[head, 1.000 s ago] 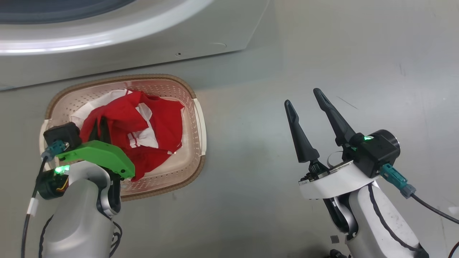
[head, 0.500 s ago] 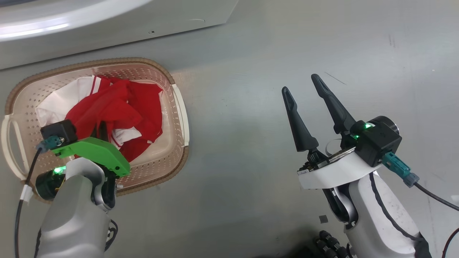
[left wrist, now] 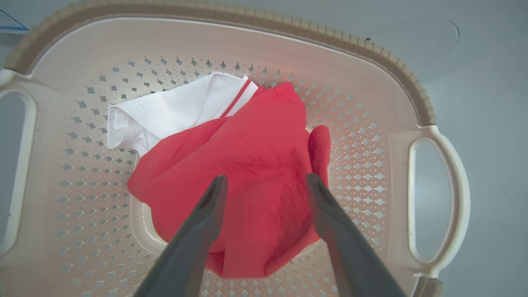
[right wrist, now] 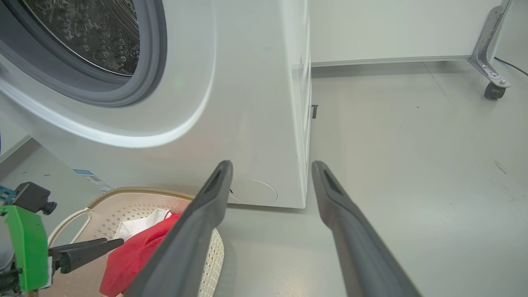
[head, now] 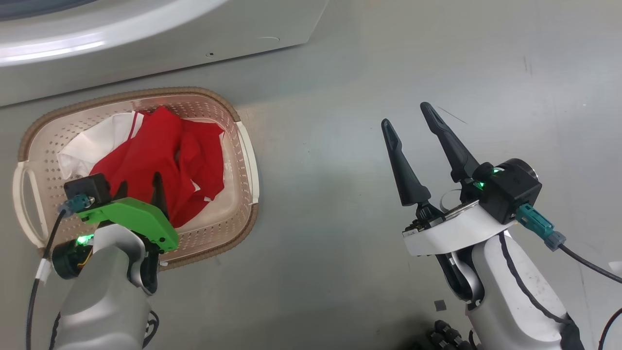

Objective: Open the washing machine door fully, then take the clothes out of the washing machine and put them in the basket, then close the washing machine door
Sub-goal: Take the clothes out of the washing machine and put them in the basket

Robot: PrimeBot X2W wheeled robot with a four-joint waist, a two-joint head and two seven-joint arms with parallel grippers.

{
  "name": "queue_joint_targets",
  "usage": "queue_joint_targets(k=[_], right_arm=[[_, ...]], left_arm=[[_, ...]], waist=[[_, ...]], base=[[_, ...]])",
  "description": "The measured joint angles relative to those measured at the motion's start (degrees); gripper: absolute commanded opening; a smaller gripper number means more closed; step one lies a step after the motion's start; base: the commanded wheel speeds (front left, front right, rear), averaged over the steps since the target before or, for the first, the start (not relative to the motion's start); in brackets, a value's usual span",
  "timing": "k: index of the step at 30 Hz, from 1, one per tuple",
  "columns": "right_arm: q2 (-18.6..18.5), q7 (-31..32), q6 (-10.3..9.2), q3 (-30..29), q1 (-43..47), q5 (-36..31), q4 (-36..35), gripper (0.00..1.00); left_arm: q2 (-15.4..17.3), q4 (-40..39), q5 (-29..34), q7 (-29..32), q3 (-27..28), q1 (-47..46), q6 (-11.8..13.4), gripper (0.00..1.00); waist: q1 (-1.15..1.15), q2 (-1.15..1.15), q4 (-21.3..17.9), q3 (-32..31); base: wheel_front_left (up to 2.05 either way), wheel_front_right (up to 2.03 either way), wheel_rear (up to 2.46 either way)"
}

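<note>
Grey floor (head: 330, 170) surrounds the spread right gripper (head: 406, 115); left gripper (head: 139, 180), spread, over the basket (head: 146, 92).

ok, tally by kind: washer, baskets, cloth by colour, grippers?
White box-shaped washing machine: 1
Cream perforated plastic basket: 1
Red fabric bundle: 1
White cloth piece: 1
Dark two-fingered grippers: 2, left gripper and right gripper
Total: 6

The light is bright, even and soft, coming from above. A white glare band runs along the washer (head: 58, 46) front, and the floor (head: 340, 146) has a dull sheen, with a soft dark shadow at the head view's bottom edge. In both wrist views my fingers (left wrist: 194, 247) blur near the lens. The basket (left wrist: 288, 31) rim bows with wide-angle distortion. The red cloth (left wrist: 247, 173) is sharp.
</note>
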Motion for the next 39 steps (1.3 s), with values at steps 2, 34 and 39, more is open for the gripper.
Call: queue_joint_targets(k=[2, 34, 39], right_arm=[[0.0, 0.0, 0.01, -0.1, 0.0, 0.1, 0.2, 1.00], [-0.5, 0.0, -0.15, -7.8, 5.1, -0.8, 5.4, 1.00], [-0.6, 0.0, -0.18, -8.5, 6.7, -1.1, 5.7, 1.00]], left_arm=[[0.0, 0.5, 0.1, -1.1, 0.0, 0.0, -0.4, 1.00], [-0.5, -13.6, 8.7, -6.8, -2.4, 1.7, -1.4, 1.00], [-0.5, -19.9, 10.7, -6.8, -2.2, 4.6, -1.4, 1.00]], waist=[[0.00, 0.00, 0.2, -0.5], [0.00, 0.00, 6.9, -16.4], [0.00, 0.00, 8.4, -19.9]], base=[[0.00, 0.00, 0.00], [0.00, 0.00, 0.00], [0.00, 0.00, 0.00]])
